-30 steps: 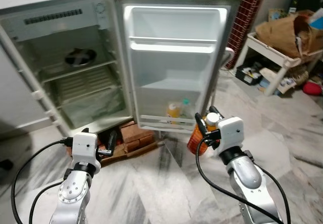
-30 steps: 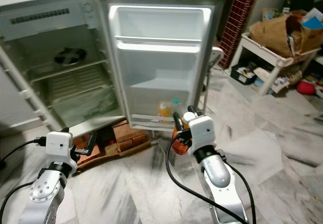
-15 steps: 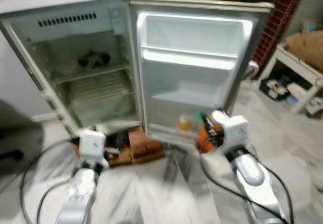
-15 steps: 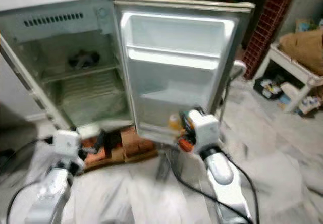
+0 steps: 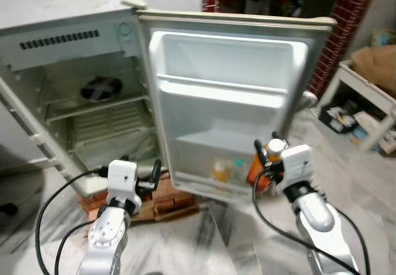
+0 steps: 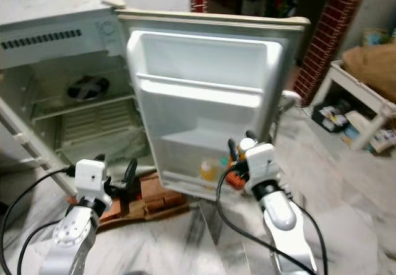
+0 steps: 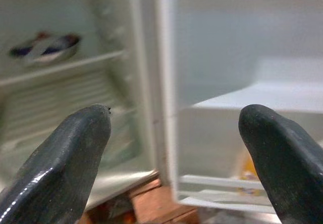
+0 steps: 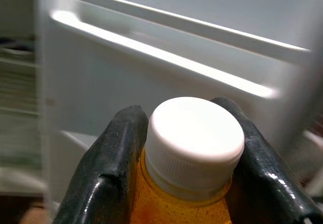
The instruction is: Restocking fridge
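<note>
The right gripper [image 5: 266, 151] was by the white plastic fridge door [image 5: 232, 95], pinching a white-capped orange bottle [image 8: 189, 163]; the left gripper [image 7: 176, 148] hung spread.

I note a grey-veined marble floor [image 5: 204, 238]. A red brick pillar [image 5: 337, 21] stands at the rear. A white low shelf unit [image 5: 365, 101] to the right carries clutter. Bricks [image 5: 170, 194] lie on the floor.
</note>
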Available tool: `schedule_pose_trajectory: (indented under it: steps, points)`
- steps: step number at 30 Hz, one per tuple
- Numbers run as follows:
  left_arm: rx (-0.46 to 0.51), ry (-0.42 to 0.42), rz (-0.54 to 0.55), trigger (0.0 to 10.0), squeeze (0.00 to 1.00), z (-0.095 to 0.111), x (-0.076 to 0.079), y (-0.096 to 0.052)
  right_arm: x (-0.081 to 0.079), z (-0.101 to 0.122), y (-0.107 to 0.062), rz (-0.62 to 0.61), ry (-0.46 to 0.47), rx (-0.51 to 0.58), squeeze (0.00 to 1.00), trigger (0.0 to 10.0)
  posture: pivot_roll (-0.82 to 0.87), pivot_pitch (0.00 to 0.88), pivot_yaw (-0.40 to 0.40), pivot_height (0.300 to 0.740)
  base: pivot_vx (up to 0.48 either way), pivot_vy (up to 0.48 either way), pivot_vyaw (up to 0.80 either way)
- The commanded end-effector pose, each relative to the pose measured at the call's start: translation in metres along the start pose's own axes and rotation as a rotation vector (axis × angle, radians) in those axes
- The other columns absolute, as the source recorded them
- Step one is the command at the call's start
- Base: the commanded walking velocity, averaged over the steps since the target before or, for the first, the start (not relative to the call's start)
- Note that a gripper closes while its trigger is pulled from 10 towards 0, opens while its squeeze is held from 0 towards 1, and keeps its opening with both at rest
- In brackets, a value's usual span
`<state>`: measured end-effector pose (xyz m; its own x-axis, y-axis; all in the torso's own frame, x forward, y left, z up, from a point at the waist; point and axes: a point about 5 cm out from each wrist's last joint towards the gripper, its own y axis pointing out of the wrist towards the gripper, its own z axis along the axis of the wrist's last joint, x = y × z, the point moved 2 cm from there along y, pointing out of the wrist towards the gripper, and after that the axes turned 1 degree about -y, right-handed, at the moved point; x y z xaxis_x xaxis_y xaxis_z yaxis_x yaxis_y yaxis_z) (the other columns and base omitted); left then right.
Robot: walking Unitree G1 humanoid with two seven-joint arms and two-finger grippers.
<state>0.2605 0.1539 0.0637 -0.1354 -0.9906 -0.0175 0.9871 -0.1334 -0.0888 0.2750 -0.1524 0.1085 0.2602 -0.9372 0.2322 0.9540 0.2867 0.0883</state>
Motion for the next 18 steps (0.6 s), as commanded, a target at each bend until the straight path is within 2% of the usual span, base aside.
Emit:
schedule_pose_trajectory:
  steps: [1,6,16,18]
  points:
    - [-0.006,0.006,0.014,10.0,0.0,0.0006,-0.0053,-0.0009,-0.0051,0.0124,0.0049,0.026,0.001,0.056,0.0,10.0,-0.01,0.052,0.004,0.74,0.0,0.446,0.56]
    - [-0.007,0.01,0.012,10.0,0.0,0.0006,-0.0047,-0.0015,-0.004,0.0108,0.0056,0.014,0.012,0.049,0.0,10.0,-0.01,0.053,0.005,0.74,0.0,0.426,0.0]
    - [-0.01,0.015,0.008,10.0,0.0,0.0003,-0.0021,-0.0014,-0.0027,0.012,0.0068,0.019,-0.009,0.058,0.0,10.0,-0.01,0.053,0.005,0.74,0.0,0.0,0.0]
    - [-0.014,0.013,0.007,10.0,0.0,0.0002,-0.0018,-0.0039,-0.0012,0.013,0.0061,0.014,-0.03,0.064,0.0,10.0,-0.01,0.054,0.006,0.74,0.0,0.0,0.6]
